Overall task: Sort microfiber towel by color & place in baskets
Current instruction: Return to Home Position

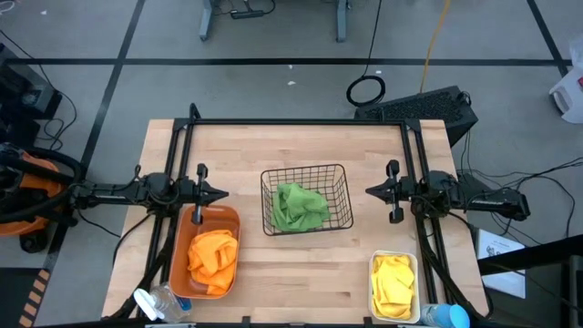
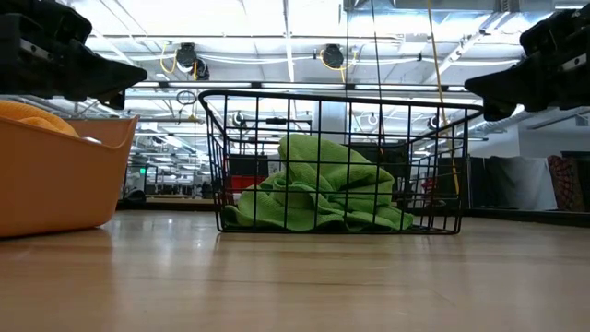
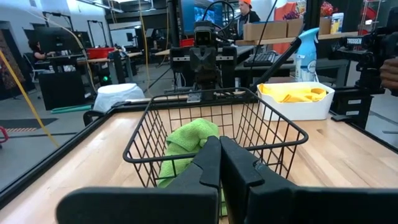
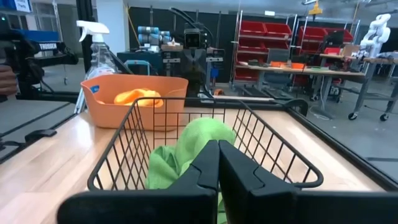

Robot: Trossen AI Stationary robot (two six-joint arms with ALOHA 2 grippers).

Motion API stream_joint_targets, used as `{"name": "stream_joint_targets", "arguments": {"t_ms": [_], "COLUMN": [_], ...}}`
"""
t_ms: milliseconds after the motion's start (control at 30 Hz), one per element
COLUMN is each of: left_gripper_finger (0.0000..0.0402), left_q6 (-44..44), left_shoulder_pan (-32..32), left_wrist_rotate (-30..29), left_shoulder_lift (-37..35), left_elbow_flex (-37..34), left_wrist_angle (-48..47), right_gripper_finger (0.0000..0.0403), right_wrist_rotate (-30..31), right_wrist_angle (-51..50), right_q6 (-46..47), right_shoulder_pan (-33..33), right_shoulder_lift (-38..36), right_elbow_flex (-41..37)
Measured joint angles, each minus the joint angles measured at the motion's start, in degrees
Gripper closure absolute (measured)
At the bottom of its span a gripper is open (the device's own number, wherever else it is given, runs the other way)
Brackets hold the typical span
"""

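1. Green towels (image 1: 301,208) lie crumpled in the basket (image 1: 305,169), a black wire-mesh square at the centre of the desk (image 1: 301,144). The number of pieces in the pile cannot be told.
2. Orange towels (image 1: 213,258) fill the orange bin (image 1: 178,269). The bin stands at the front left of the desk, near the basket but apart from it. In the low view the pile rises above the bin's rim.
3. Yellow towels (image 1: 393,287) lie in the white bin (image 1: 393,256) at the front right of the desk, well apart from the orange bin.
4. Left hand (image 1: 221,194): positioned left of the basket, over the far end of the orange bin, and pointing at the basket. Its wrist view shows the two fingers pressed together with nothing between them.
5. Right hand (image 1: 371,190): positioned right of the basket, pointing at it and facing the left hand across it. Its wrist view shows the fingers pressed together and empty.
6. In the low view both hands hang clear of the desk, at about the height of the basket's rim or above. One is on each side, and neither touches anything.
7. A clear spray bottle (image 1: 155,303) stands at the front edge just beside the orange bin. A blue-capped bottle (image 1: 448,316) stands just beside the white bin.
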Motion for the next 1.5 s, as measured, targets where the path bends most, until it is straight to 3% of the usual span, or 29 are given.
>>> {"name": "stream_joint_targets", "arguments": {"t_ms": [467, 800, 1500], "left_gripper_finger": [0.0398, 0.0398, 0.0398], "left_q6": [-1.34, -1.35, -1.38], "left_shoulder_pan": [0.00, 0.00, -0.01], "left_wrist_rotate": [0.23, 0.25, 0.25], "left_shoulder_lift": [0.01, 0.01, 0.01], "left_elbow_flex": [-0.04, -0.04, -0.04], "left_wrist_angle": [-0.04, -0.07, -0.09], "right_gripper_finger": [0.0403, 0.0403, 0.0403], "right_wrist_rotate": [-0.32, 2.83, 2.84], "right_wrist_angle": [4.56, 0.85, 0.16], "right_q6": [-0.74, 1.42, 1.54], "right_shoulder_pan": [0.04, 0.07, 3.06], "right_shoulder_lift": [-0.01, 0.04, 0.25], "right_elbow_flex": [-0.28, -0.28, -0.28]}}
